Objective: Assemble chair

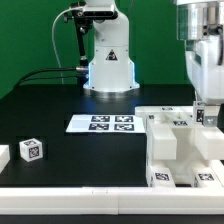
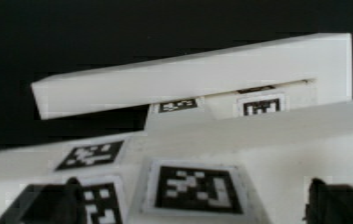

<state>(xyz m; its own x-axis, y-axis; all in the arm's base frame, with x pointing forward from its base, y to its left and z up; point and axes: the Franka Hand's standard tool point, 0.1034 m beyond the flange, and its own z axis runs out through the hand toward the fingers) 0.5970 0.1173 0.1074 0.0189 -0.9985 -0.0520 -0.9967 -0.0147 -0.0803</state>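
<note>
Black table [image 1: 60, 95] under green backdrop [image 1: 30, 30]: I see the chair [image 1: 178, 150] just beside the marker board [image 1: 101, 123], with the gripper [image 1: 206, 116] hanging over the chair. From the wrist, fingers [image 2: 57, 203] stand apart astride tagged panels, likely lining up a grasp.

Bright, even light. White chair pieces [image 1: 183, 145] near blown-out against black table [image 1: 50, 100]. Wrist view soft, grainy: close tags [image 2: 194, 188] blurred, shadow under upper panel [image 2: 191, 75].
</note>
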